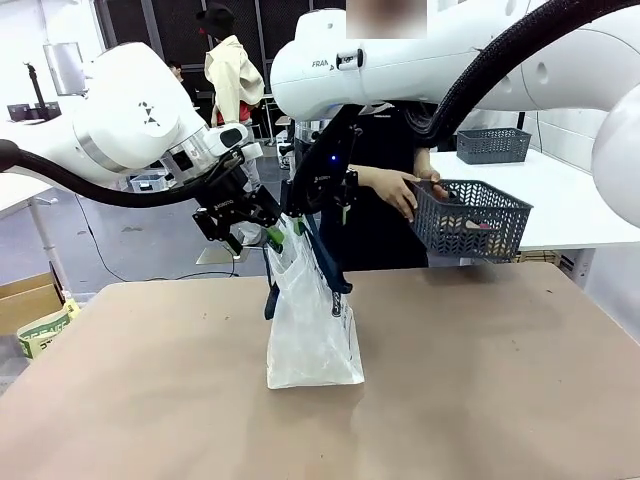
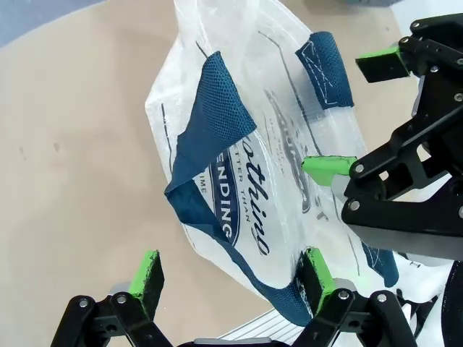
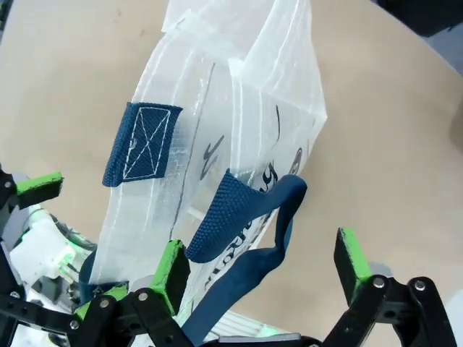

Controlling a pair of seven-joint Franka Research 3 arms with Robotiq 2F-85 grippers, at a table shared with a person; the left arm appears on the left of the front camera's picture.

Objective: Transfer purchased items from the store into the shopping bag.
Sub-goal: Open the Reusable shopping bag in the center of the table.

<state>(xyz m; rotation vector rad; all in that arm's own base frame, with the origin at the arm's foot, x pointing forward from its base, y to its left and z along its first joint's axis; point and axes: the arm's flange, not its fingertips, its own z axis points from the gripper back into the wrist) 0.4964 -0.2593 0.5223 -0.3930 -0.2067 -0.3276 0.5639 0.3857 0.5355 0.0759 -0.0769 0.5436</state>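
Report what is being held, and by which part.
The person's hand holds the basket by its rim. Left gripper and right gripper stand open at the bag, gripping nothing.

Tan tabletop, grey floor, white side table, cardboard box, dark back wall.

Just past my left gripper, the shopping bag carries a navy oval logo with "ENDING" in white and, around it, dark lettering, partly folded away: "othing", "ETTER THAN", "IME". My right arm shows "FRA"; the rest of that word is too small to read.
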